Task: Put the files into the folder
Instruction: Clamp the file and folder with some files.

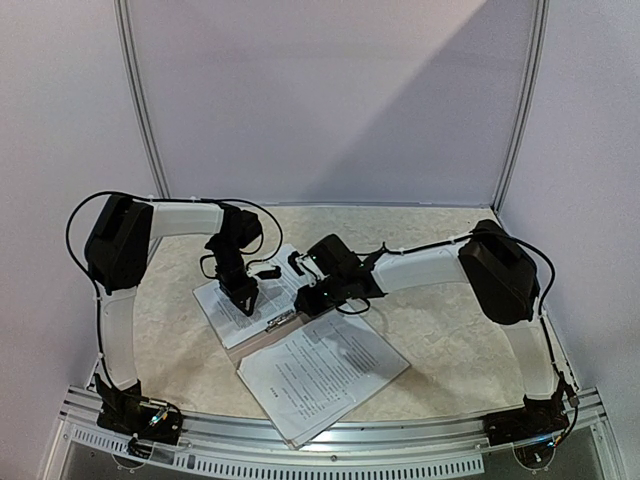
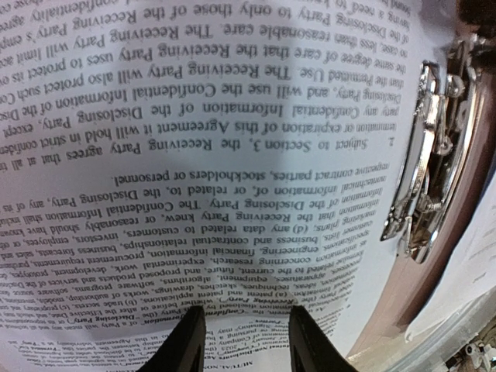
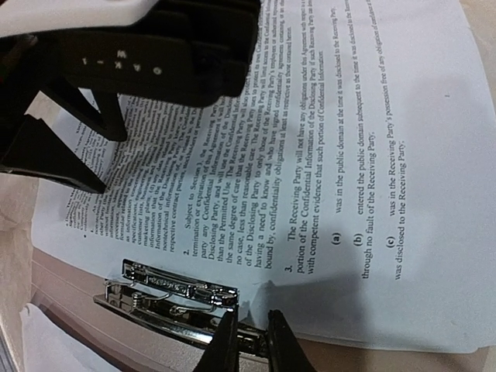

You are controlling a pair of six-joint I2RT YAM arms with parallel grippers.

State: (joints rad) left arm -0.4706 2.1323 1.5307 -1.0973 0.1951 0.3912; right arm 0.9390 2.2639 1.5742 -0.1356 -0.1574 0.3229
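Looking down from the top camera, the left pincer (image 1: pixel 240 297) stood tips-down on one of the files (image 1: pixel 215 308), apparently pinning that sheet so it could not slide. Just to its right, the right pincer (image 1: pixel 300 298) reached in low at the metal clip (image 1: pixel 283 321) on the folder (image 1: pixel 258 348). The folder's tan cover lay mostly under a second file (image 1: pixel 325 370), nearer the arm bases.

From the left wrist, its fingers (image 2: pixel 186 341) were moderately apart and held nothing, with printed page directly beneath and ahead. The clip lay ahead and to the right at the page's edge, with the brown cover beyond it.

From the right wrist, the fingertips (image 3: pixel 226 345) were narrow and nipped the near end of the clip, probably to lever it up so the page ahead could slip beneath. The left pincer's tips rested on that page, farther ahead and to the left.
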